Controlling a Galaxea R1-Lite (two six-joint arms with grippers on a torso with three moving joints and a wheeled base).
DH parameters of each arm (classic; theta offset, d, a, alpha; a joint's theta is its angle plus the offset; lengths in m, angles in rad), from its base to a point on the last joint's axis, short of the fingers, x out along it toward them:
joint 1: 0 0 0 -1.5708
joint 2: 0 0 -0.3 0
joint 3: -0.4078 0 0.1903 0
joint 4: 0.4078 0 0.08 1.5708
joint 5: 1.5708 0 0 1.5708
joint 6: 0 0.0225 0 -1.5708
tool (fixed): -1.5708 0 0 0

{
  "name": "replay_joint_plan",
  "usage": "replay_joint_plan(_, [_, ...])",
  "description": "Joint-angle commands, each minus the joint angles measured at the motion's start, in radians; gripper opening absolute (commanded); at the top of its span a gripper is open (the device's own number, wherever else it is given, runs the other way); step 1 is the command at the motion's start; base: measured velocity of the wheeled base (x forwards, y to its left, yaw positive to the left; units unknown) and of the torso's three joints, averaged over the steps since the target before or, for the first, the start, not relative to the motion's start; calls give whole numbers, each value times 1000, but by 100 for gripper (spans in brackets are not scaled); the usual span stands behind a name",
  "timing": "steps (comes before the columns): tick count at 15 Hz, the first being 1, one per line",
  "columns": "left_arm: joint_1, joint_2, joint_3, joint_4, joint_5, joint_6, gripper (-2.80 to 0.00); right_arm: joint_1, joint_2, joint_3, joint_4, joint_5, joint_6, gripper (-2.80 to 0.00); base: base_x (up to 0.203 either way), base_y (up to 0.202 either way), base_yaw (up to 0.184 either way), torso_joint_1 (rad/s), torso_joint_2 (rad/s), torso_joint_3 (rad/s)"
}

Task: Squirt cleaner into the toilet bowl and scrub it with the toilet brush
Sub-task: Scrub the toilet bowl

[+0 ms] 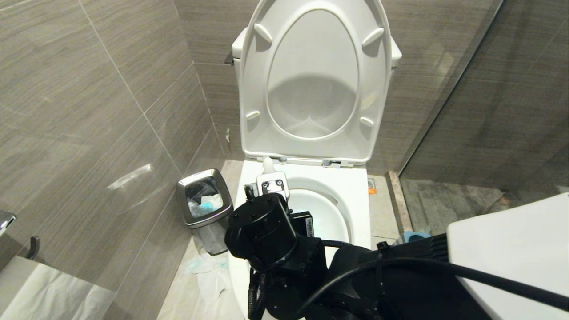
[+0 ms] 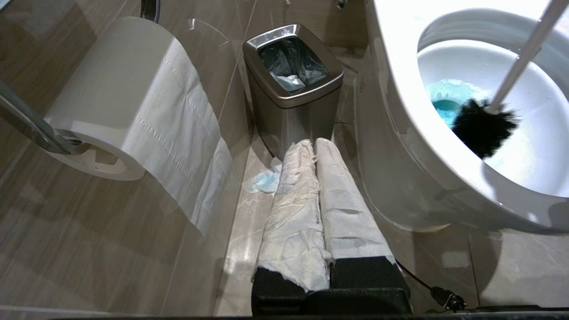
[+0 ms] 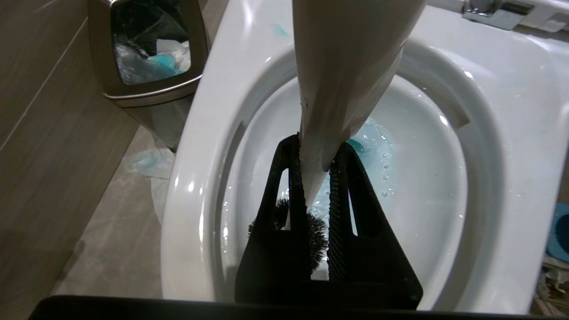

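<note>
Right arm point(image 1: 284, 249) over toilet bowl point(image 1: 351, 195); seat point(image 1: 249, 89) raised

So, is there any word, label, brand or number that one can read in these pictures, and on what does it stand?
None can be read.
A small orange sticker beside the toilet bowl is too small to read.
The steel bin shows no print.

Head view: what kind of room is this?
A bathroom, most likely a tiled toilet stall: a white toilet bowl with its seat and lid raised, a small steel bin beside it, and a toilet paper roll on a wall holder.
</note>
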Motion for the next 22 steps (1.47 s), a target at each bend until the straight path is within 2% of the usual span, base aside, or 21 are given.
replay_joint_plan(1, [0,0,2,0,0,0,-280,-14,110,-78,-3,-5,1,-280,0,0,0,0,0,0])
replay_joint_plan(7, [0,0,2,0,0,0,-280,-147,179,-288,-1,-7,-46,-280,0,0,0,0,0,0])
replay_joint_plan(13, [0,0,2,0,0,0,-280,-274,171,-331,-6,-10,-59,-280,0,0,0,0,0,0])
replay_joint_plan(16, [0,0,2,0,0,0,-280,-327,128,-296,-2,-6,-65,-280,0,0,0,0,0,0])
replay_joint_plan(22, [0,0,2,-1,0,0,-280,-317,-75,19,-6,41,-66,-280,0,0,0,0,0,0])
